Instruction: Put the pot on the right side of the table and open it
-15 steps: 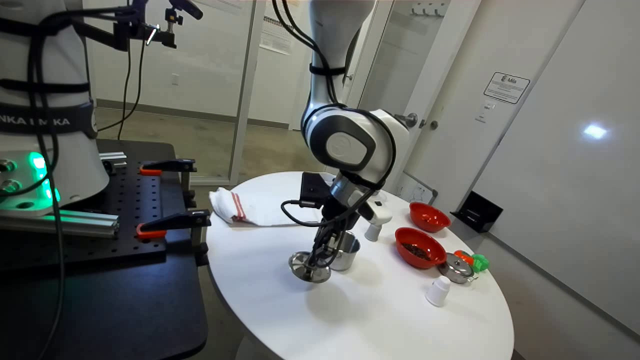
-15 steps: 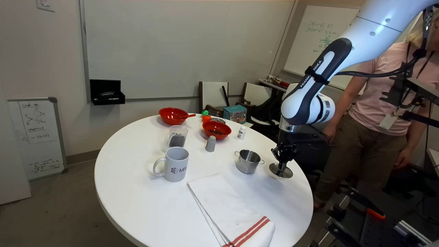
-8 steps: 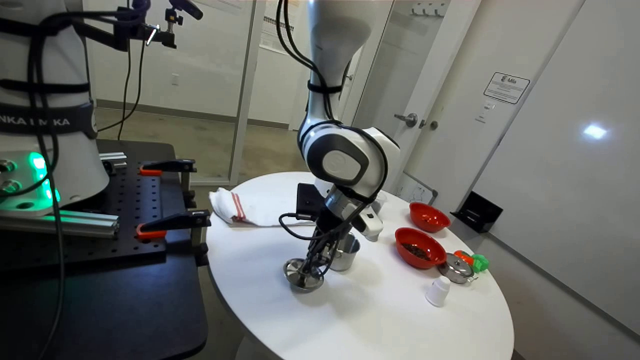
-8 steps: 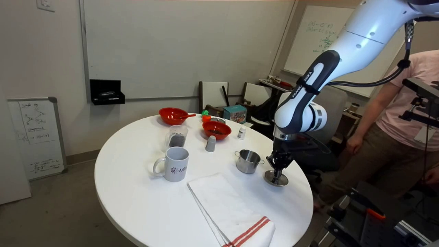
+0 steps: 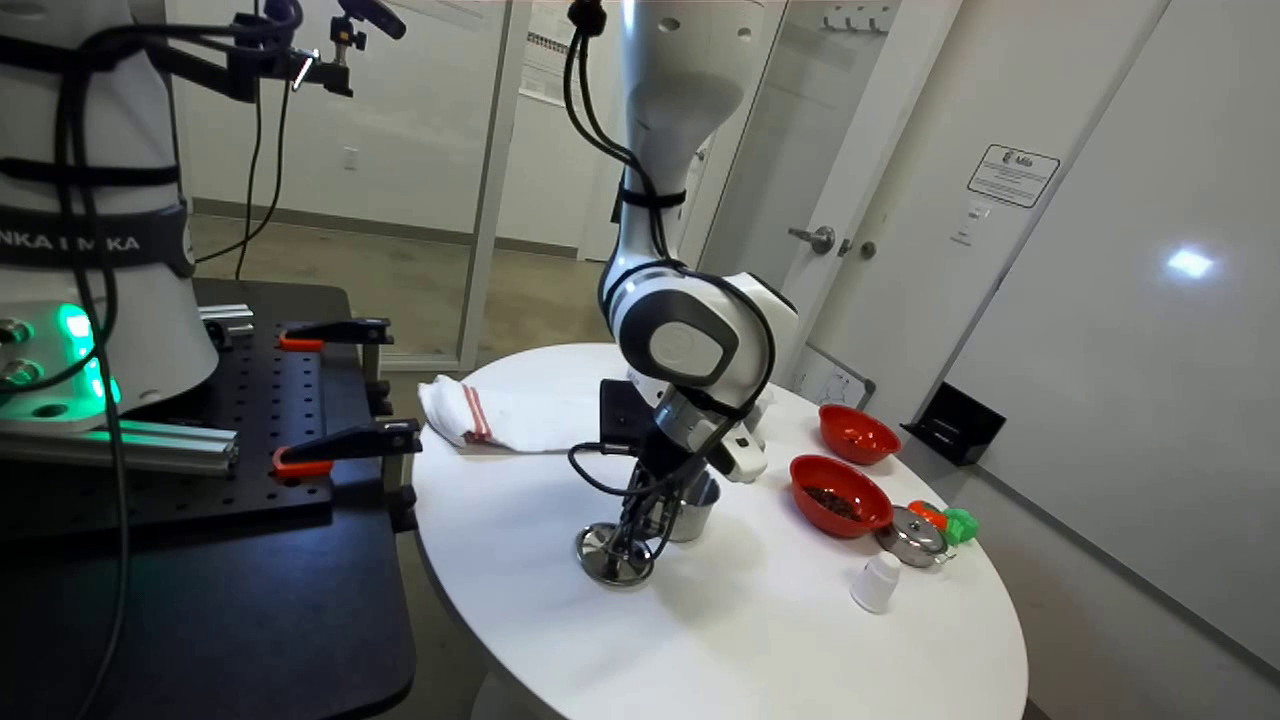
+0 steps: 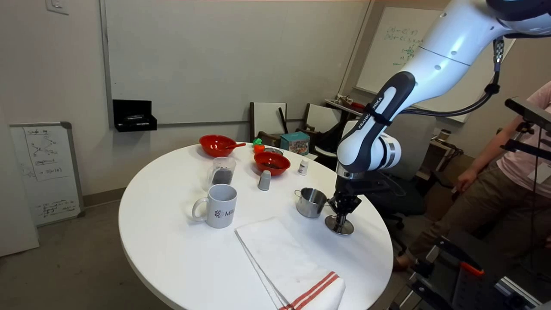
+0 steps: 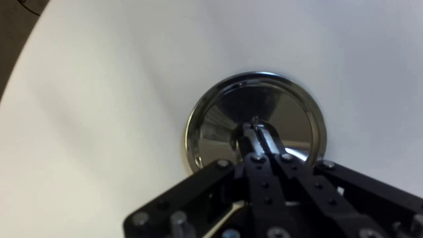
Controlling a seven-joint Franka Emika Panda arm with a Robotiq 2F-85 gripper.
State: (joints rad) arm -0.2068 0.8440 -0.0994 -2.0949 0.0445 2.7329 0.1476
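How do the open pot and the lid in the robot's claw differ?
The pot is deep and hollow; the lid is a shallow disc. The pot stands ungripped on the table; the lid is held in the gripper. The pot shows a side handle; the lid shows none. Both are round, shiny metal.

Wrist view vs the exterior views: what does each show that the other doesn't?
Only the wrist view: screw heads on the end effector, and the narrow slit between its fingers at the centre of the steel lid.

Only the exterior views: the open steel pot, apart from the lid; the red bowl of dark bits; the small white bottle; the red-striped white towel; more besides.

Both: the end effector, the lid and the white table.
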